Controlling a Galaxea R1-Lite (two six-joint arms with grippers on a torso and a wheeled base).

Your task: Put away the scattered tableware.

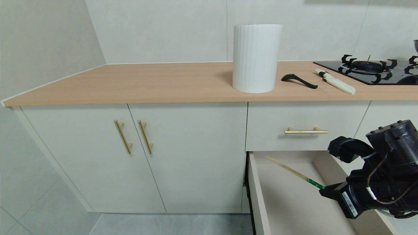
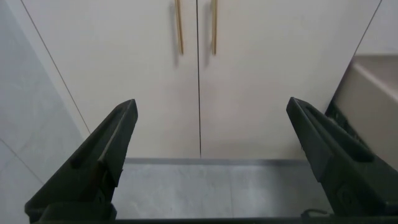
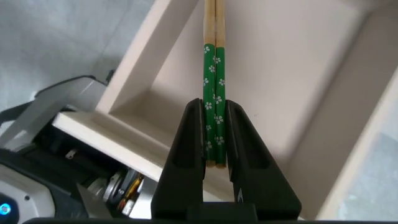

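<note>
the right claw (image 3: pixel 215 107) is clamped on a pair of chopsticks (image 3: pixel 211 37) by their green ends, their tips slanting out over the open drawer (image 1: pixel 258 192), between its side walls. the left claw (image 2: pixel 211 107) is spread apart, facing the cupboard doors (image 2: pixel 261 68). up on the table (image 1: pixel 147 83), bunched toward its right end: a white jar (image 1: pixel 256 58), a black curved tool (image 1: pixel 298 80), a knife (image 1: pixel 334 81), then the stove (image 1: pixel 369 70).

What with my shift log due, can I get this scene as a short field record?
Right gripper: fingers shut on pair of wooden chopsticks with green flowered ends, over the pale open drawer
Left gripper: fingers open, facing closed cabinet doors
Wooden countertop: white ribbed cylinder, black curved utensil, cream-coloured knife, black gas hob
Task state: chopsticks not yet released
</note>
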